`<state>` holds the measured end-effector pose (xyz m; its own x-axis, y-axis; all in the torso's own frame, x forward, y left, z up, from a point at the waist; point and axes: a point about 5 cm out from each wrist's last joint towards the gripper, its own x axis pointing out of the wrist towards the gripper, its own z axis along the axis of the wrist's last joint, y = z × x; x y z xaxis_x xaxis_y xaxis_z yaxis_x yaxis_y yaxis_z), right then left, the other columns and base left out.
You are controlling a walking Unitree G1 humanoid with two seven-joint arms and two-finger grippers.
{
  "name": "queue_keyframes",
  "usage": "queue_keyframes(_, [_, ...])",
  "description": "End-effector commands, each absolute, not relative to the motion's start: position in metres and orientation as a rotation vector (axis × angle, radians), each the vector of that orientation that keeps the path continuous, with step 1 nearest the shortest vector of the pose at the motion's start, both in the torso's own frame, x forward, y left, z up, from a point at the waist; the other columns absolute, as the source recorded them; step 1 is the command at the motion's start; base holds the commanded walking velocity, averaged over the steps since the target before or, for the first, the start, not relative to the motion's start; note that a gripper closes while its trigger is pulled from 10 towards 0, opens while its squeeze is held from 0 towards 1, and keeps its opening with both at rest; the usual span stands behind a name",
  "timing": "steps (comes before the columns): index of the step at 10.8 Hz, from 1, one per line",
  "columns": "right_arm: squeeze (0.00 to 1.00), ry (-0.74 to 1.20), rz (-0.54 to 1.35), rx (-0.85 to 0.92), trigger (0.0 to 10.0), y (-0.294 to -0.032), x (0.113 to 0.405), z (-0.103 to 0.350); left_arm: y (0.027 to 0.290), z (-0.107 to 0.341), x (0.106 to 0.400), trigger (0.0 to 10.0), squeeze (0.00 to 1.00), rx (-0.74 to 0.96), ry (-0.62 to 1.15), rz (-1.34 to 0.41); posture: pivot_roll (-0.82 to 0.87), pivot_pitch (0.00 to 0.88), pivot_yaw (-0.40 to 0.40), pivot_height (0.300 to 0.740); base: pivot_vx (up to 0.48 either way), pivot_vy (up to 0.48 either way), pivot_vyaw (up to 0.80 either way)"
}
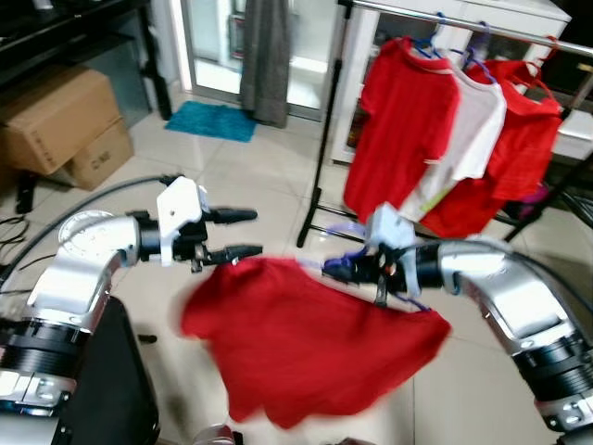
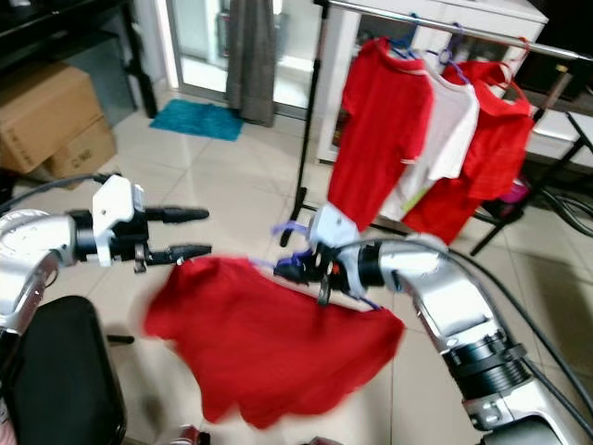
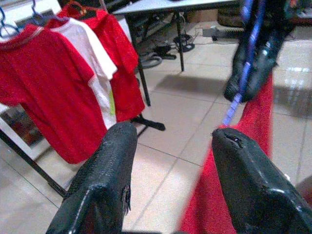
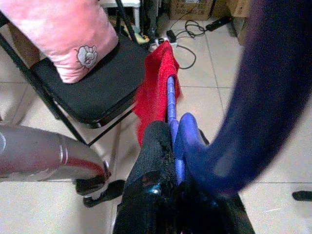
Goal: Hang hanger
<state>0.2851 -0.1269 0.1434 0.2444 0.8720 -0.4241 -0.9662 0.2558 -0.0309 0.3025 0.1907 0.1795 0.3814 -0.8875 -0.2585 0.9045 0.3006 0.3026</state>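
Observation:
My right gripper (image 1: 335, 270) is shut on the neck of a blue hanger (image 2: 289, 230) and holds it at chest height over the tiled floor. A red shirt (image 1: 306, 348) hangs from that hanger, blurred with motion. My left gripper (image 1: 252, 232) is open beside the shirt's left shoulder, its lower finger close to the cloth, with nothing between the fingers. In the left wrist view the right gripper and the hanger (image 3: 242, 78) are beyond the right-hand finger. The hanger hook (image 4: 263, 107) looms large in the right wrist view. Ahead on the right stands the clothes rail (image 1: 463, 25).
Two red shirts (image 1: 403, 125) and a white one (image 1: 477, 125) hang on the rail. Cardboard boxes (image 1: 65, 125) sit at the left, with a blue mat (image 1: 213, 120) and a grey curtain (image 1: 267, 56) behind. A black chair (image 4: 97, 92) holds a pink pillow (image 4: 63, 34).

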Motion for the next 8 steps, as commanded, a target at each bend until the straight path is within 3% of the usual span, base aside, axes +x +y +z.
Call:
queue_keyframes(1, [0.0,0.337,1.283,-0.324,0.0,-0.128,0.285,0.147,0.187,0.189,0.306,10.0,1.0,0.476,0.006,-1.183,-0.08,0.0,-0.092,0.74,0.0,0.0,0.0])
queue_keyframes(3, [0.0,0.336,1.206,-0.325,0.0,-0.137,0.294,0.145,0.187,0.196,0.317,10.0,1.0,0.416,-0.047,-1.106,-0.09,0.0,-0.076,0.74,0.0,0.0,0.0])
queue_keyframes(5, [0.0,0.338,0.979,-0.216,0.0,-0.145,0.295,0.125,0.185,0.184,0.317,10.0,1.0,0.289,-0.069,-0.905,-0.09,0.0,-0.089,0.74,0.0,0.0,0.0])
queue_keyframes(6, [0.0,0.346,0.77,-0.13,0.0,-0.151,0.297,0.111,0.182,0.164,0.31,10.0,0.89,0.247,-0.007,-0.795,-0.09,0.0,-0.092,0.74,0.0,0.0,0.0])
queue_keyframes(7, [0.0,0.365,0.581,-0.055,0.0,-0.157,0.297,0.098,0.182,0.151,0.304,10.0,0.0,0.158,0.01,-0.702,-0.1,0.0,-0.074,0.74,0.0,0.0,0.0])
queue_keyframes(8, [0.0,0.382,0.38,0.017,0.0,-0.168,0.299,0.088,0.179,0.138,0.296,10.0,0.0,0.123,0.052,-0.602,-0.1,0.0,-0.07,0.74,0.0,0.0,0.0])
